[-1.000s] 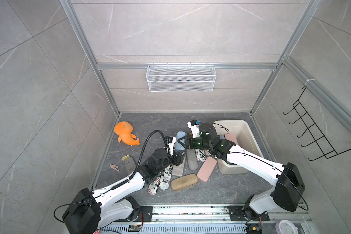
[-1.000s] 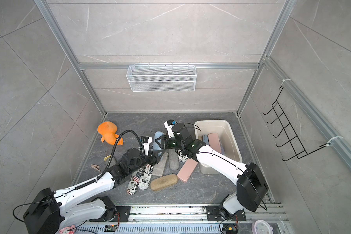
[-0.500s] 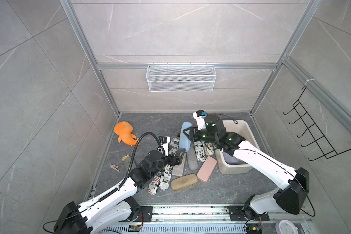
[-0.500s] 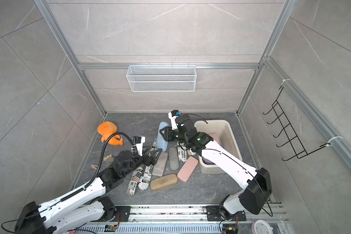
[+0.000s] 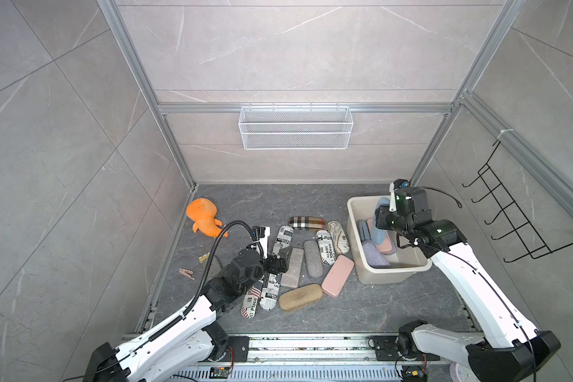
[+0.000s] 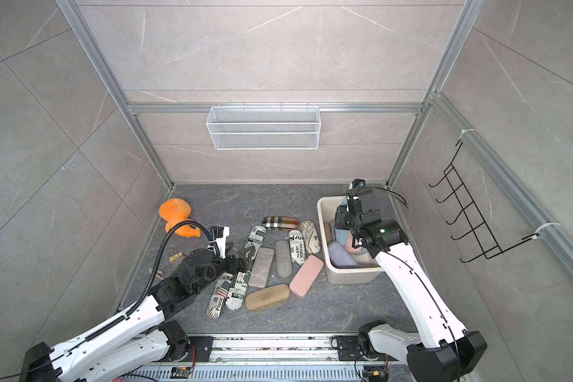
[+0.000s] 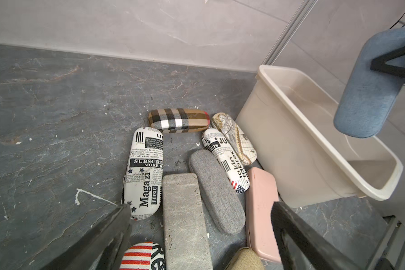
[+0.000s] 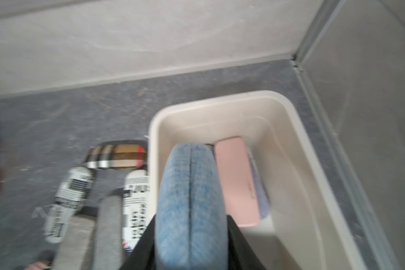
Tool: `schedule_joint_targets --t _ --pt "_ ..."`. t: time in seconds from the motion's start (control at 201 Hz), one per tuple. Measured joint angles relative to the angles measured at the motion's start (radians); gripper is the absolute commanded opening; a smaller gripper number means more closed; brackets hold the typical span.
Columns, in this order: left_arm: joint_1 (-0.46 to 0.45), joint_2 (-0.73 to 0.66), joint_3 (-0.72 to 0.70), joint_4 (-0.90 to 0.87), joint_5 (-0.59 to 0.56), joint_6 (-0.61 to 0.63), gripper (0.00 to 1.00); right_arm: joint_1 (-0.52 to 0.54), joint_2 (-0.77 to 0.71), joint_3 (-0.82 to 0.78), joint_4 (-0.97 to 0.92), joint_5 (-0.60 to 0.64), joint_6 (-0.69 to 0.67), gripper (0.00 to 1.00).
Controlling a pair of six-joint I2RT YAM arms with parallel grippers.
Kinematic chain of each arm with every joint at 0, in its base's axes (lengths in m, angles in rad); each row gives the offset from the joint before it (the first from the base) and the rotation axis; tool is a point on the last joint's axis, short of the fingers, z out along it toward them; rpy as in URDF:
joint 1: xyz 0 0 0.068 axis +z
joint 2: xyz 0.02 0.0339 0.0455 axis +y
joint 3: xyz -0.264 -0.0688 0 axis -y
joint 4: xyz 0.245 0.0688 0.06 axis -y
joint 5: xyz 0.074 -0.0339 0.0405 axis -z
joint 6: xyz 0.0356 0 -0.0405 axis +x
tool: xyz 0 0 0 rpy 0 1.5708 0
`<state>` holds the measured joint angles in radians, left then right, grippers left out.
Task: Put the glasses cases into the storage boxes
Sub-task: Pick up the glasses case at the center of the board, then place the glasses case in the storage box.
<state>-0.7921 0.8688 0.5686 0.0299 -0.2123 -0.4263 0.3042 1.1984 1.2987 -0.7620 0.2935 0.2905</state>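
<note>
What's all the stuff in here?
newspaper cases: four, black and white, floor
plaid case: one, tan, floor back
map case: one, cream, beside tub
plain cases: five, three grey, pink, tan, floor
blue case: one, held over tub
cases in tub: at least four seen, two lilac, pink, slate
tub: one, cream, floor right
plush toy: one, orange, back left
clothespins: two, wooden, yellow, left edge
wire basket: one, white, back wall
hook rack: one, black, right wall
left gripper: open, over floor cases
right gripper: shut on blue case
</note>
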Motion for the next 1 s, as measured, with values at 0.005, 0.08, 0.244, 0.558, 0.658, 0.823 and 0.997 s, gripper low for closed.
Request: schedule_joint_targets --t 0.005,0.08,0.244,0.558,0.658,0.823,0.997 --pt "0.000 0.002 0.001 0.000 0.000 0.000 0.95 -0.001 0.001 0.000 -0.002 0.004 0.000 0.35" --pt "0.000 0.033 0.011 0.000 0.001 0.008 0.95 -0.009 0.028 -0.004 -0.025 0.079 -0.012 0.34" --pt "0.000 0.069 0.028 0.000 0.002 0.011 0.96 -0.009 0.068 -0.072 -0.013 0.193 -0.016 0.33" --pt "0.000 0.072 0.027 -0.001 -0.017 0.006 0.96 -0.009 0.135 -0.185 -0.058 0.227 0.013 0.36" --pt "0.000 0.069 0.027 -0.008 -0.040 0.006 0.95 -0.008 0.183 -0.185 -0.057 0.223 0.013 0.38" --pt "0.000 0.054 0.027 -0.031 -0.051 0.007 0.96 -0.005 0.239 -0.190 -0.057 0.179 0.011 0.43" --pt "0.000 0.043 0.026 -0.040 -0.060 0.007 0.95 -0.003 0.244 -0.190 -0.052 0.118 0.019 0.56"
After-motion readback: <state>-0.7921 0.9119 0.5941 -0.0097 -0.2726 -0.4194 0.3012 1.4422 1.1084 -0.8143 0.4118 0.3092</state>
